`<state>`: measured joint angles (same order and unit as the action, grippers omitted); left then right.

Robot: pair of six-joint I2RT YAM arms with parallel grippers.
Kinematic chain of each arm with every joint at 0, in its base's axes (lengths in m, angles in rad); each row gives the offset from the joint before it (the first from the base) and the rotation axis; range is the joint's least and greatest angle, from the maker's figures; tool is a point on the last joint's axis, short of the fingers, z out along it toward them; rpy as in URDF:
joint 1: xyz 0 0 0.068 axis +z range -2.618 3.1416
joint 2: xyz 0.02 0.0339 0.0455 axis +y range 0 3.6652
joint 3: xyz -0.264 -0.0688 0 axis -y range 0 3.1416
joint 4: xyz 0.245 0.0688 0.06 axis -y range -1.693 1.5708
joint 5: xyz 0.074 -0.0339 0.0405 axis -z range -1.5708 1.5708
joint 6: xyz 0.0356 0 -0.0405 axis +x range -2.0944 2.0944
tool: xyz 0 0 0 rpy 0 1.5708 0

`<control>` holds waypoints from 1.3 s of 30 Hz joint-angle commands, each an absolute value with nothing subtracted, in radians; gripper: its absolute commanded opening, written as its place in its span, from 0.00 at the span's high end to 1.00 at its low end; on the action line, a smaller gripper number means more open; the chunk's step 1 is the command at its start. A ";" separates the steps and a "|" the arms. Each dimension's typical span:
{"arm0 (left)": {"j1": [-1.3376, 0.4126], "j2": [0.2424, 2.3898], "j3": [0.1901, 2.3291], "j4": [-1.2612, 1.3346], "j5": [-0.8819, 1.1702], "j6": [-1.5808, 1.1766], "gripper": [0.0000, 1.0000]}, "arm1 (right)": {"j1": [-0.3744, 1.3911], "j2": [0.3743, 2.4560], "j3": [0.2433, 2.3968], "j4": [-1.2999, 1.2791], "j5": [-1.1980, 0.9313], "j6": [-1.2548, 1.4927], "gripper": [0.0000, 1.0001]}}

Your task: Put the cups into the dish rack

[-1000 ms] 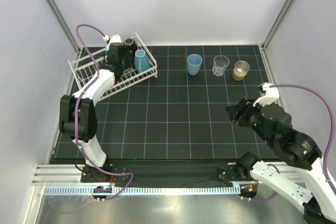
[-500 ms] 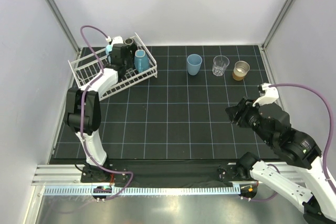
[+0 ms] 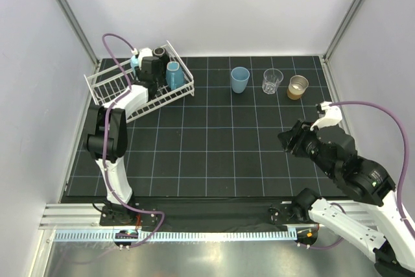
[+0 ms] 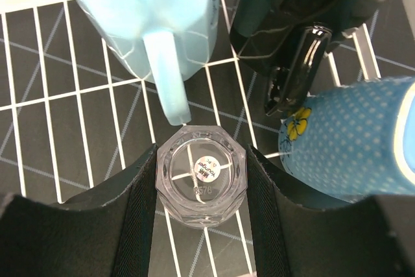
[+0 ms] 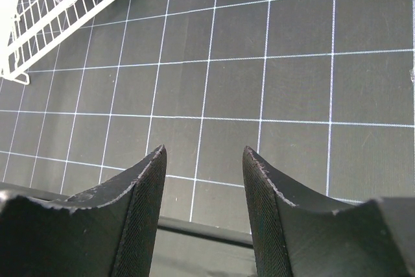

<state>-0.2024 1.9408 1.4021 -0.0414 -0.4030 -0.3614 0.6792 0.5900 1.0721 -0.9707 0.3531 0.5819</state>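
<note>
My left gripper (image 4: pixel 201 189) is clamped on a clear faceted glass (image 4: pixel 200 173) inside the white wire dish rack (image 4: pixel 39 89), far left. It's a tight squeeze between a light blue mug (image 4: pixel 149 17), a black mug (image 4: pixel 292 24) and a dotted blue cup (image 4: pixel 350 141). The right gripper (image 5: pixel 204 160) hangs part-open and empty over the black grid mat (image 5: pixel 292 95).

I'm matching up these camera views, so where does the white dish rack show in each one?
Top external: dish rack, upper left of the mat.
Left wrist: its wires cross the whole frame.
Right wrist: top-left corner.
Shared landmark: the black grid mat.
</note>
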 commanded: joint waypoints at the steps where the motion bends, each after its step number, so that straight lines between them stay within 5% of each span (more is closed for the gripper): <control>1: -0.199 1.945 1.440 0.003 -0.469 -0.373 0.96 | 0.680 0.606 1.108 -0.959 0.364 0.578 0.48; 9: -0.199 1.936 1.437 -0.066 -0.456 -0.388 0.36 | 0.680 0.621 1.104 -0.945 0.350 0.563 0.48; 14: -0.198 1.910 1.413 -0.080 -0.433 -0.417 0.17 | 0.678 0.621 1.098 -0.950 0.348 0.560 0.48; 22: -0.199 1.786 1.419 -0.161 -0.399 -0.534 0.03 | 0.678 0.626 1.097 -0.948 0.334 0.543 0.48; 29: -0.210 1.573 1.396 -0.349 -0.330 -0.667 0.01 | 0.680 0.670 1.068 -0.894 0.290 0.522 0.48; 39: -0.394 1.247 1.103 -0.451 -0.155 -0.816 0.00 | 0.678 0.808 1.035 -0.798 0.209 0.564 0.47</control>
<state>-0.3183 1.3079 1.1660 -0.3866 -0.2382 -0.7460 0.6792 0.7780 1.0431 -0.8780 0.2508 0.5423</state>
